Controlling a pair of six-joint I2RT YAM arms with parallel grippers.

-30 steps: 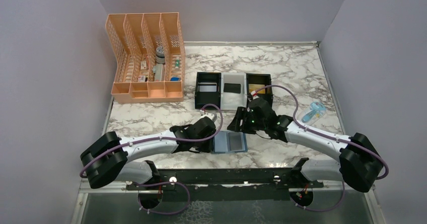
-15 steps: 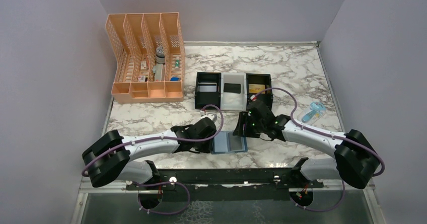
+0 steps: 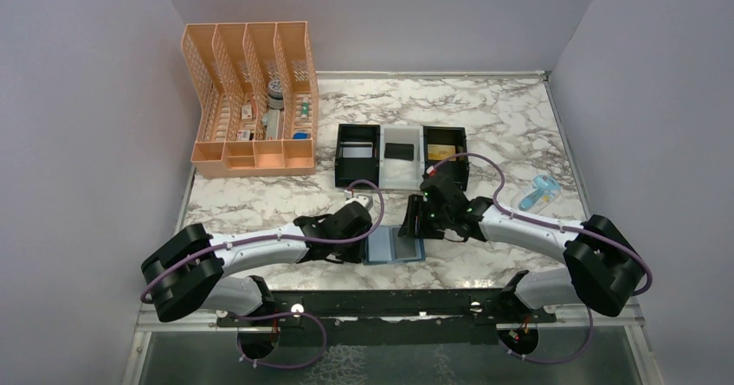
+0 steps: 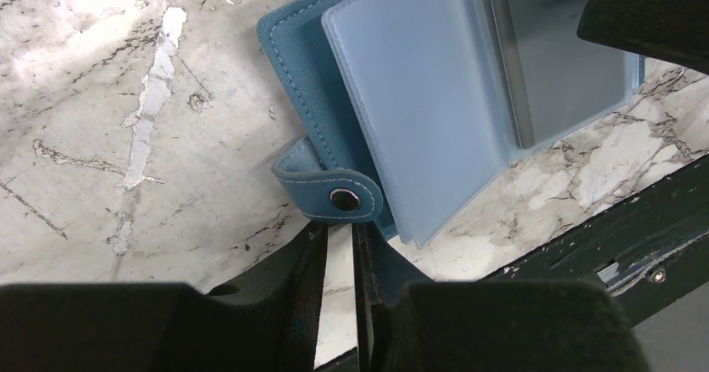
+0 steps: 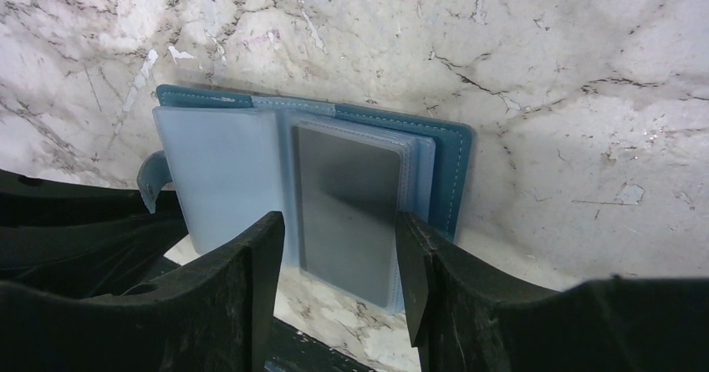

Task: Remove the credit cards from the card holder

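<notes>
**A:** Where is the card holder, and how does it lie?

**B:** The card holder (image 3: 394,247) lies open and flat on the counter (image 3: 485,117), near the front edge. Its teal-blue cover faces down and its lighter blue, see-through pocket panels (image 4: 418,104) face up. A closing strap (image 4: 311,180) with a metal snap (image 4: 344,199) curls out from its left edge.

**A:** And the credit cards?

**B:** A dark grey card (image 5: 347,213) sits inside the right-hand pocket. Further back, a three-compartment tray (image 3: 357,181) holds three more, each lying flat: a silver-grey card (image 3: 356,151) on the left, a black card (image 3: 399,150) in the middle and a gold card (image 3: 441,151) on the right.
</notes>
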